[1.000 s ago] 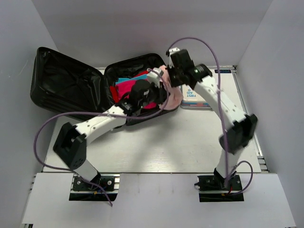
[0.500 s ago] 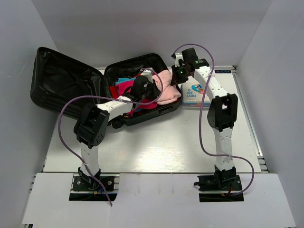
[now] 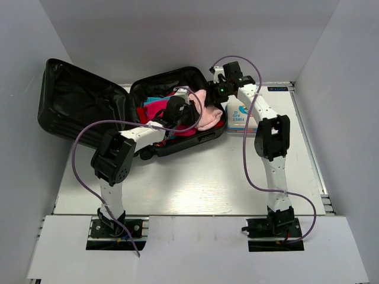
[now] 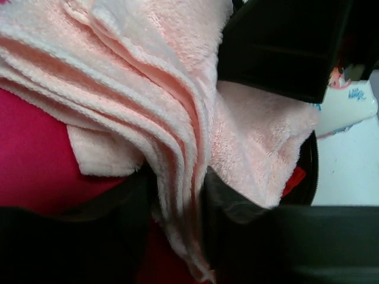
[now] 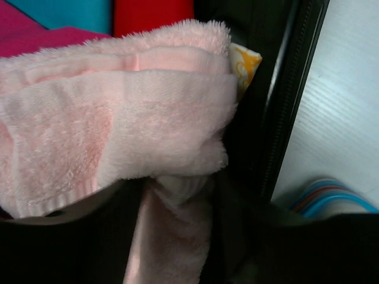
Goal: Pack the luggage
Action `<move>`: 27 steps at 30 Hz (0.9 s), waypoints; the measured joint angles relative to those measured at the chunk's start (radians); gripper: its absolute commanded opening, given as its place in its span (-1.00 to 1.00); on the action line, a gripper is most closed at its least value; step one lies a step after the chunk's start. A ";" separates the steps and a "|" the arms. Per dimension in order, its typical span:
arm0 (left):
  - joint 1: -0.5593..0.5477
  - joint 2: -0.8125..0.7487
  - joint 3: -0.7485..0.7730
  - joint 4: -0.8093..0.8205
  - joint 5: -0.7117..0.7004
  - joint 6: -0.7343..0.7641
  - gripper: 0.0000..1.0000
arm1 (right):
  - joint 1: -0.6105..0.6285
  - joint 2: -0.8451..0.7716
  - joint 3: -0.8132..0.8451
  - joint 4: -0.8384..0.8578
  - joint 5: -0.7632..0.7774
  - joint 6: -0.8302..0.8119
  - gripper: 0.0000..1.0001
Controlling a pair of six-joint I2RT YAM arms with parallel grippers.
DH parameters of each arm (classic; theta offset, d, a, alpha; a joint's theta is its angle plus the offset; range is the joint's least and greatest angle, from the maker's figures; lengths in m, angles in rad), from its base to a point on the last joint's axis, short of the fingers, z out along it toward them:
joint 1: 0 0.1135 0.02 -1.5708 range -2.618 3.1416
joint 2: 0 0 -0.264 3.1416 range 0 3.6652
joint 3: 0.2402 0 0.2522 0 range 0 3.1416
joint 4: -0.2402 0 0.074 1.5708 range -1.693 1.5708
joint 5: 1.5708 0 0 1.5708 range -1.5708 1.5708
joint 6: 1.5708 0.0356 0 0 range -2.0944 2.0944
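The black luggage (image 3: 83,109) lies open, its lid to the left and its base (image 3: 204,137) full of clothes. A folded pink towel (image 3: 208,115) rests at the base's right end, on magenta cloth (image 3: 155,109). My left gripper (image 3: 190,109) reaches it from the left; several towel folds (image 4: 148,59) fill the gap of the left gripper (image 4: 176,219), and I cannot see whether they are pressed. My right gripper (image 3: 215,97) comes from the right rim (image 5: 290,89). The right gripper's (image 5: 177,219) jaws stand apart with a loose drape of towel (image 5: 118,124) between them.
A first-aid tin (image 3: 240,115) lies on the table just right of the luggage, also visible as the tin (image 4: 346,106) (image 5: 331,198) from both wrists. Teal (image 5: 65,12) and red (image 5: 151,12) clothes lie beyond the towel. Grey walls close in on three sides.
Both arms have drawn their elbows down and in. The towel has come down from the right rim into the base. The right jaws have spread apart.
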 measured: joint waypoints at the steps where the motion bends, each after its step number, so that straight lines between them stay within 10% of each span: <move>1: -0.003 -0.009 0.002 -0.016 -0.002 0.005 0.14 | 0.002 -0.005 0.011 -0.003 0.006 -0.006 0.35; 8: -0.027 -0.068 0.135 -0.203 -0.013 0.072 0.36 | -0.003 -0.115 0.017 -0.012 0.083 -0.043 0.60; 18: -0.014 -0.033 0.404 -0.333 -0.070 0.136 0.19 | -0.008 -0.317 -0.186 0.022 0.134 -0.008 -0.32; 27: 0.032 0.203 0.521 -0.311 0.052 0.150 -0.26 | -0.010 -0.286 -0.365 0.053 0.044 0.084 -0.43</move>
